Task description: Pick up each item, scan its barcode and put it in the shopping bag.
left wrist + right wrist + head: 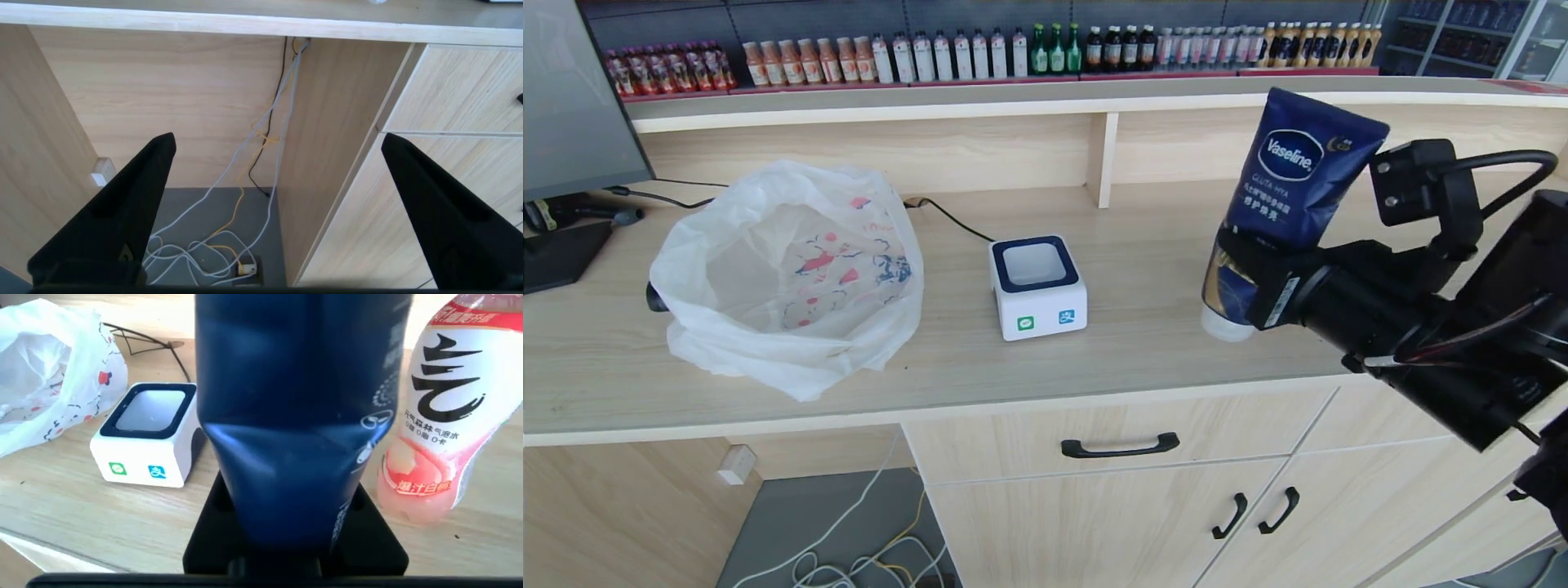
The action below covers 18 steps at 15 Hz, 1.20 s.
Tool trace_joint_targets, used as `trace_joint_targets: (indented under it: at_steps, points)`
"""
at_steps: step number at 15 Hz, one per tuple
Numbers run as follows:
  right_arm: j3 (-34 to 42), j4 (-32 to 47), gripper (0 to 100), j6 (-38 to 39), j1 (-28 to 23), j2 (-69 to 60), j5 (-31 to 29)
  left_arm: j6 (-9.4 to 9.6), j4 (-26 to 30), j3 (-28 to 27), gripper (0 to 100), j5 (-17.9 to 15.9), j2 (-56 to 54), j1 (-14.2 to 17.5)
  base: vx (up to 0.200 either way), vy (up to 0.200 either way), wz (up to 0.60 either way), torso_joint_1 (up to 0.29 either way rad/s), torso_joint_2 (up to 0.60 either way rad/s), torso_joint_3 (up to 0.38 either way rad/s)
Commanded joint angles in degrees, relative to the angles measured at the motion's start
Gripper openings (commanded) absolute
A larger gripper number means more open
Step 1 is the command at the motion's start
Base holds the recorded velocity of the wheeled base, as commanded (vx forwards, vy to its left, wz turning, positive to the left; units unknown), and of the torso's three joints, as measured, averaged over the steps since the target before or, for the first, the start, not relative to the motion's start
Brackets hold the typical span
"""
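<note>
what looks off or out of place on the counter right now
Nothing spilled or broken. The blue tube is buckled in where the right pincer squeezes it, held cap-down and tilted. The shopping bag sits slumped, mouth open.

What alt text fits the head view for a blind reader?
The right gripper holds a dark blue lotion tube, cap down, over a wooden counter. A white barcode scanner sits mid-counter, with an open white shopping bag to its left.
</note>
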Motion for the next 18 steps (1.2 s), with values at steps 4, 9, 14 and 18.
trace_joint_targets:
  at_steps: [4, 9, 14, 18]
  points:
    - [10.58, 0.13, 0, -0.20, -2.86, -13.73, 3.73, 0.02, 0.00, 0.00, 100, 0.00, -0.02, -0.09, 0.000, 0.000, 0.00, 0.000, 0.00, 0.000]
    - [9.97, 0.13, 0, -0.46, -2.95, -13.73, 3.99, 0.02, 0.00, 0.00, 100, 0.00, -0.02, -0.09, 0.000, 0.000, 0.00, 0.000, 0.00, 0.000]
    - [10.23, 0.31, 0, -4.68, -2.95, -13.91, 7.33, 0.02, 0.00, 0.00, 100, 0.00, -0.02, 0.00, 0.000, 0.000, 0.00, 0.000, 0.00, 0.000]
    - [9.79, 3.65, 0, -13.99, -2.86, -16.11, 13.31, -0.07, 0.00, 0.00, 100, 0.00, -0.02, 0.00, 0.000, 0.000, 0.00, 0.000, 0.00, 0.000]
